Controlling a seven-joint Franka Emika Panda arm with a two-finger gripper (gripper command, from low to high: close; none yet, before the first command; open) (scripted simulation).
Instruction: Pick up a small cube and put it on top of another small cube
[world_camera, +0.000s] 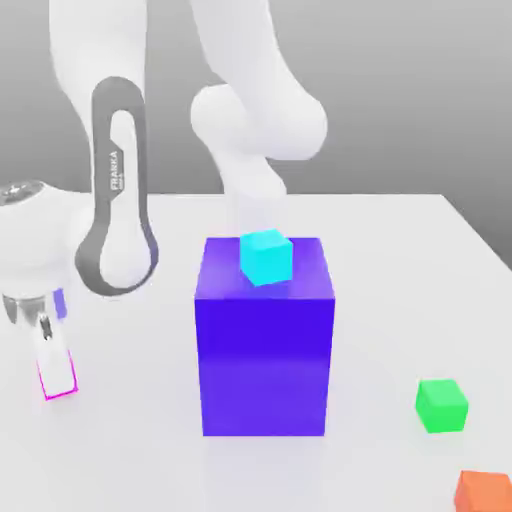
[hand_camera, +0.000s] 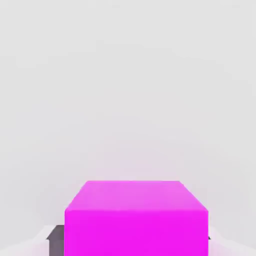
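The small cube (world_camera: 60, 396), bright magenta, sits low on the white table at the exterior view's left. A white finger covers most of it, leaving a thin pink outline showing. My gripper (world_camera: 57, 376) points straight down over it, shut on the cube with one finger on each side. In the hand view the small cube (hand_camera: 135, 220) is large and close, and a grey fingertip (hand_camera: 56, 239) presses against its side. A cyan cube (world_camera: 266, 256) rests on top of the big blue-violet block (world_camera: 265, 340) in the middle of the table.
A green cube (world_camera: 441, 405) lies on the table at the exterior view's right. An orange cube (world_camera: 485, 492) sits in front of it by the picture's edge. The arm's white links rise behind the tall block.
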